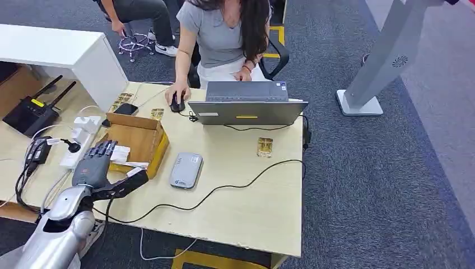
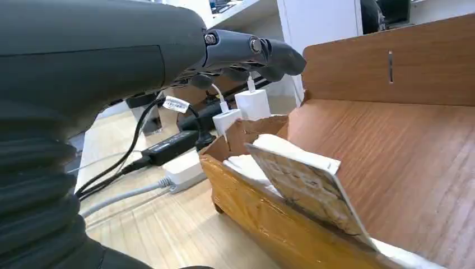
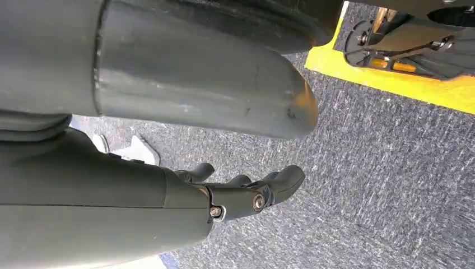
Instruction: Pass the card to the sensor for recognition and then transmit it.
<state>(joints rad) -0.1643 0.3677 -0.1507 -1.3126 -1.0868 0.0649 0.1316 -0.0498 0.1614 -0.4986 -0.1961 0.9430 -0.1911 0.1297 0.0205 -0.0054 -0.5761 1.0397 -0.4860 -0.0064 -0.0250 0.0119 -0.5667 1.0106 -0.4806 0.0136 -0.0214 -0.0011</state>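
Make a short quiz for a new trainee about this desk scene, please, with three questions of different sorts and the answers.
1. True or false: the flat grey rounded card sensor lies inside the open brown cardboard box.
2. Where is the robot's left hand? A. on a keyboard; B. at the near edge of the cardboard box; C. hanging beside the leg.
3. What does the seated person's hand rest on?

Key
1. False: it lies on the light wooden table, beside the box.
2. B.
3. A small black computer mouse.
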